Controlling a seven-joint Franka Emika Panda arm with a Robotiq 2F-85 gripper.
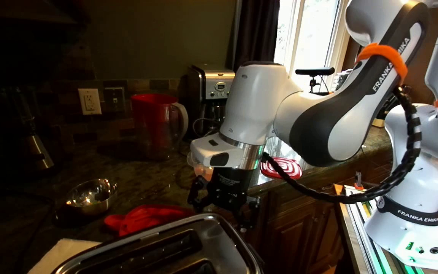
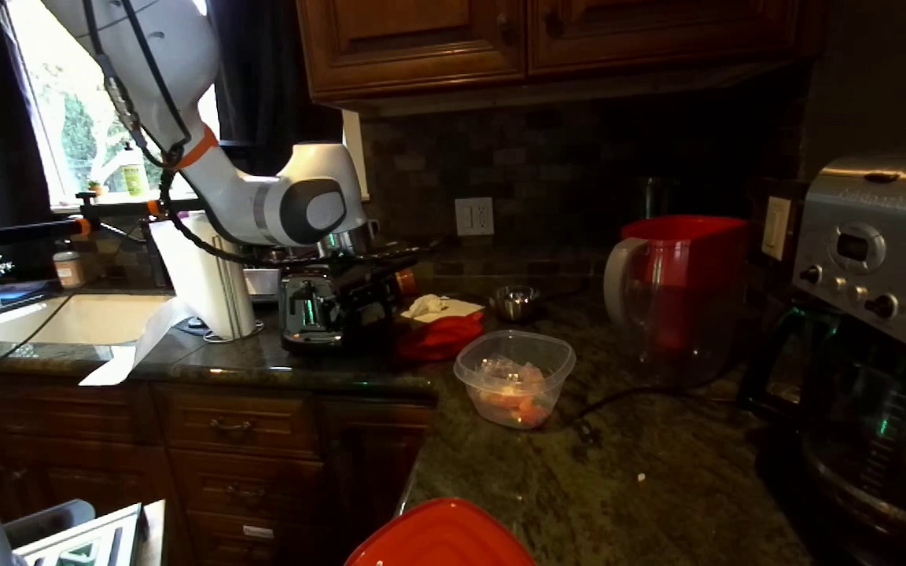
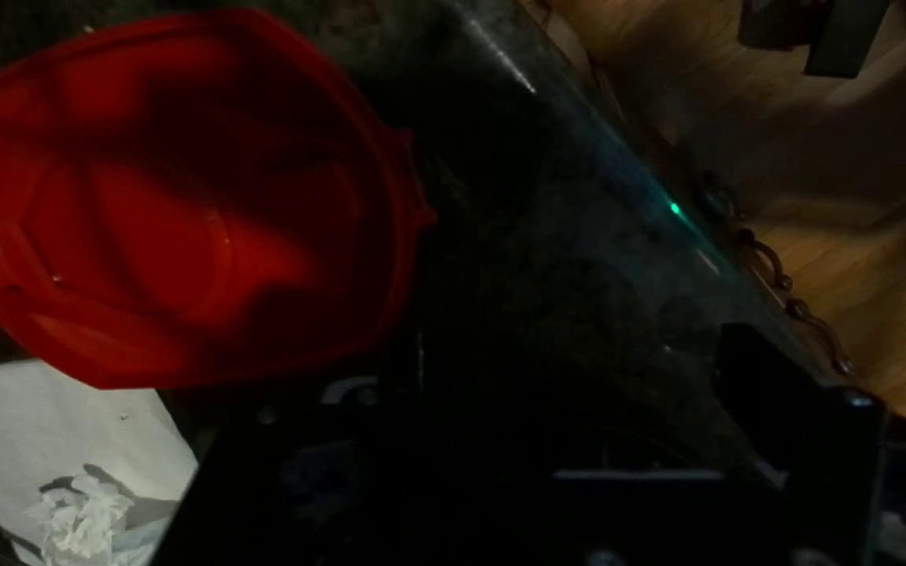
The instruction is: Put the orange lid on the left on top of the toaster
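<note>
The orange lid (image 1: 150, 219), red with a raised rim and a tab at one end, lies on the counter beside the toaster. It also shows in an exterior view (image 2: 441, 338) and fills the upper left of the wrist view (image 3: 185, 220). The silver toaster (image 1: 222, 243) with dark slots stands close by; its black end faces the camera in an exterior view (image 2: 307, 310). My gripper (image 1: 222, 219) is open near the toaster's far edge, to one side of the lid. In the dark wrist view its fingers (image 3: 563, 393) are wide apart, with the lid outside them.
A clear bowl (image 2: 512, 369) with orange pieces, a metal bowl (image 1: 91, 198) and a red pitcher (image 1: 154, 121) stand on the counter. A red-and-white disc (image 1: 281, 167) lies near the counter edge. A red lid (image 2: 441, 538) lies in the foreground. White paper (image 3: 52, 424) lies beside the lid.
</note>
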